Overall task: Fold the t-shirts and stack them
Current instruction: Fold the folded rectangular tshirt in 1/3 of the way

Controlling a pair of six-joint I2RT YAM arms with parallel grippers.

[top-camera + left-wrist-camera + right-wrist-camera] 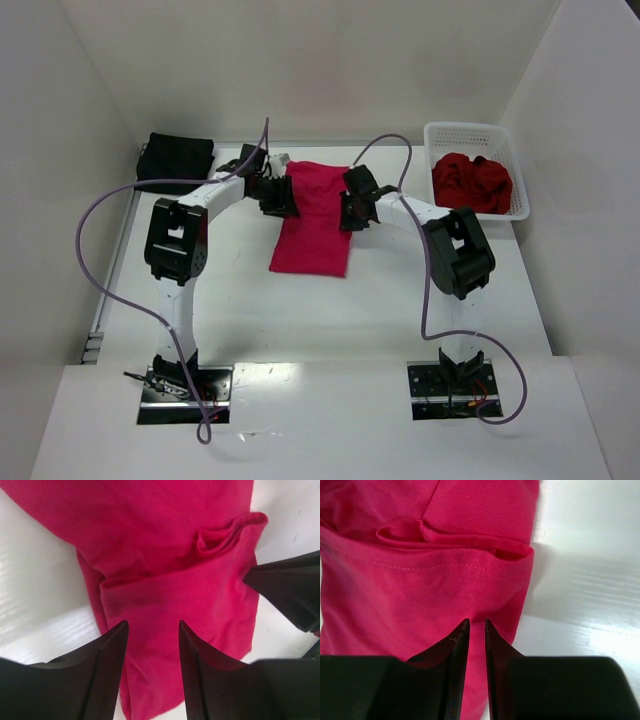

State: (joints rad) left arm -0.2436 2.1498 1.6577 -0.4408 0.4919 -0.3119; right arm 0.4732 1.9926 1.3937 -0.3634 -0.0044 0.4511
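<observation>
top external view has the crimson-pink t-shirt (312, 225) lying as a long, partly folded strip in the middle of the white table (250, 300). The two arms close in on its upper half from either side. a black t-shirt (175, 160) sits folded at the upper left. dark red t-shirts (472, 182) are heaped in the white basket (470, 128) at the upper right. the left gripper (151, 630) hangs over the cloth with its jaws roughly half apart and pink fabric showing in the gap, so it looks to hold nothing. the right gripper (476, 625) has its jaws drawn almost together with only a thin slit left. i cannot tell whether a pinch of cloth is caught in it. the shirt looks light, limp and soft, so it will sag and drape rather than keep a shape. its layers lie loosely, with a puffed fold near the stitched hem, and could slip apart or slide on the smooth tabletop. the best hold is probably at the side edges by that hem, one gripper to each side, nipping all the layers together rather than only the top one.
</observation>
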